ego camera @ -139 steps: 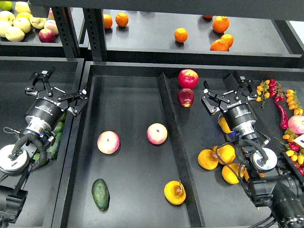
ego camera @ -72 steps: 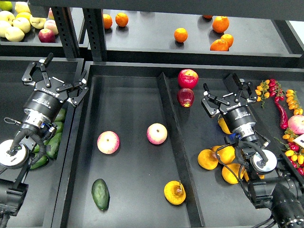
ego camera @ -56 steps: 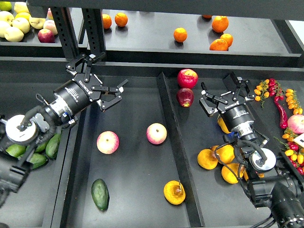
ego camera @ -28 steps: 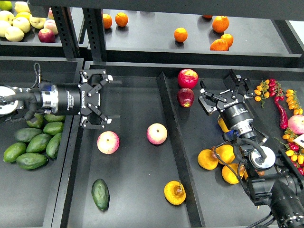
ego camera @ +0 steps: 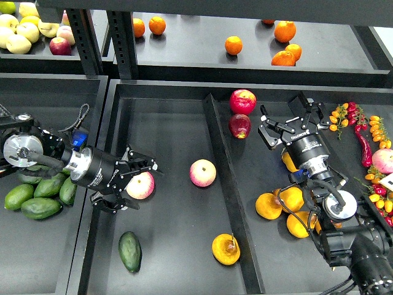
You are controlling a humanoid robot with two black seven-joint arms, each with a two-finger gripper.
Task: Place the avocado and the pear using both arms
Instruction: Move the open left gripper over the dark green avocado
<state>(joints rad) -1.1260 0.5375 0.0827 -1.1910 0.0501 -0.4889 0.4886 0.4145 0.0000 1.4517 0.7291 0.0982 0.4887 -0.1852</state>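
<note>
The dark green avocado (ego camera: 129, 251) lies at the front left of the middle tray (ego camera: 172, 123). The yellow-orange pear (ego camera: 225, 249), with a brown patch at its stem, lies at the tray's front right beside the divider. My left gripper (ego camera: 135, 184) is open, its fingers spread over the left side of a pink-yellow apple (ego camera: 145, 185). It is well above the avocado in the view. I cannot tell if it touches the apple. My right gripper (ego camera: 287, 125) is open and empty over the right compartment, far from the pear.
A second pink-yellow apple (ego camera: 202, 173) lies mid-tray. Two red apples (ego camera: 242, 101) sit beyond the divider (ego camera: 221, 178). More yellow-orange pears are piled under my right arm. Green fruits (ego camera: 35, 198) fill the left bin. Peppers (ego camera: 363, 138) lie far right. A shelf with oranges (ego camera: 233, 45) stands behind.
</note>
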